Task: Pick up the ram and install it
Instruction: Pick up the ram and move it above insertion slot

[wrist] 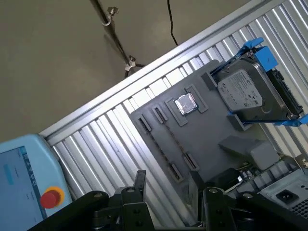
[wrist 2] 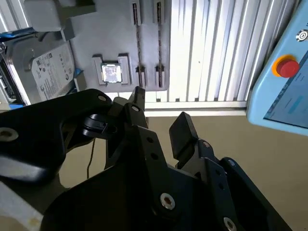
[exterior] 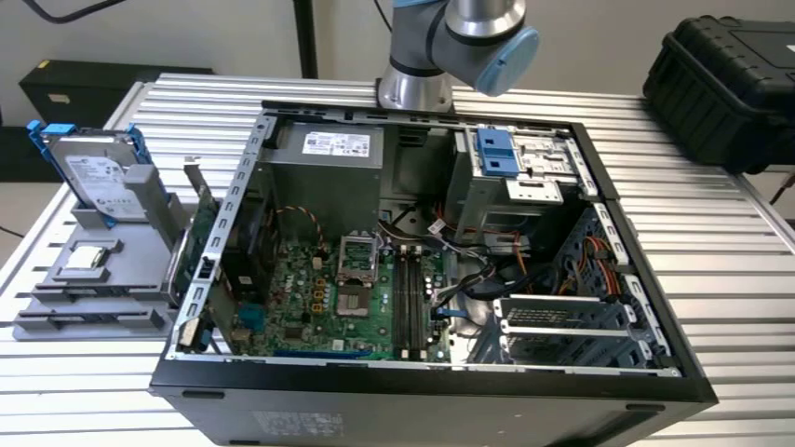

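My gripper (wrist 2: 159, 108) is open with nothing between its black fingers (wrist 2: 183, 130). It hangs high above the edge of the ribbed table, beside the grey holder (wrist 2: 115, 33). In the first wrist view the gripper (wrist: 175, 185) looks down on that holder (wrist: 192, 139), whose long narrow slots (wrist: 161, 144) are bare. The ram is hidden or out of view. The open computer case (exterior: 423, 372) shows its motherboard, with memory slots (exterior: 408, 296) near the middle. Whether a stick sits in those slots I cannot tell. The arm's grey and blue joint (exterior: 478, 37) is at the top of the exterior view.
The holder also carries a silver hard drive in a blue frame (exterior: 100, 172), (wrist: 248, 91) and a small square chip (wrist: 185, 103). A green card with a metal bracket (exterior: 199, 247) stands beside the case. A pale blue pendant with a red button (wrist 2: 288, 67) and a black case (exterior: 727, 84) are nearby.
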Controlling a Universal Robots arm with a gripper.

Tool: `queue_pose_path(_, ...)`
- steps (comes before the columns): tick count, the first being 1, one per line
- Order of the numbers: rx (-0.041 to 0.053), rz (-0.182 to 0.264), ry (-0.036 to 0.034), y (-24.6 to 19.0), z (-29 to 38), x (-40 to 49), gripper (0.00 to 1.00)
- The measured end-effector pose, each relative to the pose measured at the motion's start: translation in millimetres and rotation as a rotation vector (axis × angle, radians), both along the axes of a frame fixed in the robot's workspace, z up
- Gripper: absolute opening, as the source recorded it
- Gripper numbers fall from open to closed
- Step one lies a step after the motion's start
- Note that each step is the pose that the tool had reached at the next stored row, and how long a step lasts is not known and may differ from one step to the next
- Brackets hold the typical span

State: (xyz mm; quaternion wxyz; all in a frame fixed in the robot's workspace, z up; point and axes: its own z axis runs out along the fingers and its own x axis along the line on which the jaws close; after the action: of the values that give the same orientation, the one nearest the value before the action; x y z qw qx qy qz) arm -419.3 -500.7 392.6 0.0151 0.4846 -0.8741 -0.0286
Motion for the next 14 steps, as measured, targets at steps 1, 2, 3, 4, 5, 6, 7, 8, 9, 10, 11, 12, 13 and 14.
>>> queue_pose_path(1, 0.0, 0.008, 0.0, 0.0, 0.0, 0.0, 1.0)
queue_pose_path(2, 0.0, 0.016, 0.0, 0.0, 0.0, 0.0, 1.0)
queue_pose_path(3, 0.0, 0.025, 0.0, 0.0, 0.0, 0.0, 1.0)
queue_pose_path(4, 0.0, 0.034, 0.0, 0.0, 0.0, 0.0, 1.0)
queue_pose_path(5, 0.0, 0.042, 0.0, 0.0, 0.0, 0.1, 1.0)
queue_pose_path(6, 0.0, 0.051, 0.0, 0.0, 0.0, 0.1, 1.0)
queue_pose_path(7, 0.0, 0.06, 0.0, 0.0, 0.0, 0.0, 1.0)
queue_pose_path(8, -0.0001, 0.068, 0.0, 0.0, 0.0, 0.0, 1.0)
queue_pose_path(9, -0.0001, 0.077, 0.0, 0.0, 0.0, 0.0, 1.0)
queue_pose_path(10, -0.0002, 0.086, -0.0001, 0.0, 0.0, 0.0, 1.0)
queue_pose_path(11, -0.0003, 0.095, 0.0, 0.0, 0.0, 0.0, 1.0)
queue_pose_path(12, -0.0003, 0.103, 0.0, 0.0, 0.0, 0.1, 1.0)
queue_pose_path(13, -0.0003, 0.111, 0.0, 0.0, 0.0, 0.0, 1.0)
queue_pose_path(14, -0.0003, 0.118, 0.0, 0.0, 0.0, 0.0, 1.0)
